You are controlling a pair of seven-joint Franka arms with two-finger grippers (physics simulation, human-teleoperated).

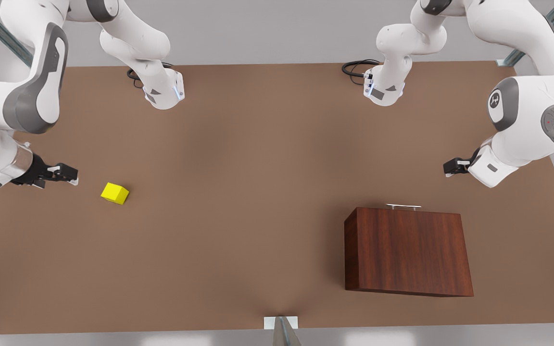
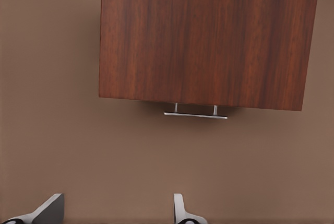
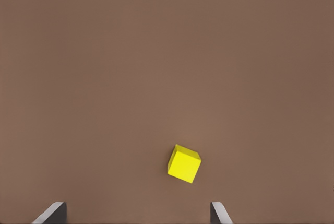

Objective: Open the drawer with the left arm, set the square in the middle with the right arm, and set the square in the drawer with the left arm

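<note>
The yellow square [image 1: 115, 193] [image 3: 184, 164] lies on the brown tabletop [image 1: 258, 192] toward the front view's left. My right gripper [image 1: 68, 174] [image 3: 135, 214] hovers a short way to its left, open and empty. The wooden cabinet [image 1: 407, 250] [image 2: 209, 36] stands at the front view's right, its drawer pushed in, and the silver handle [image 1: 403, 207] [image 2: 195, 114] sticks out of its far side. My left gripper [image 1: 452, 166] [image 2: 116, 212] hangs beyond and to the right of the handle, open, apart from it.
Two arm bases [image 1: 164, 91] [image 1: 385, 89] with black cables stand at the table's far edge. A small mount [image 1: 282, 327] sits at the middle of the near edge. Wide bare tabletop lies between the square and the cabinet.
</note>
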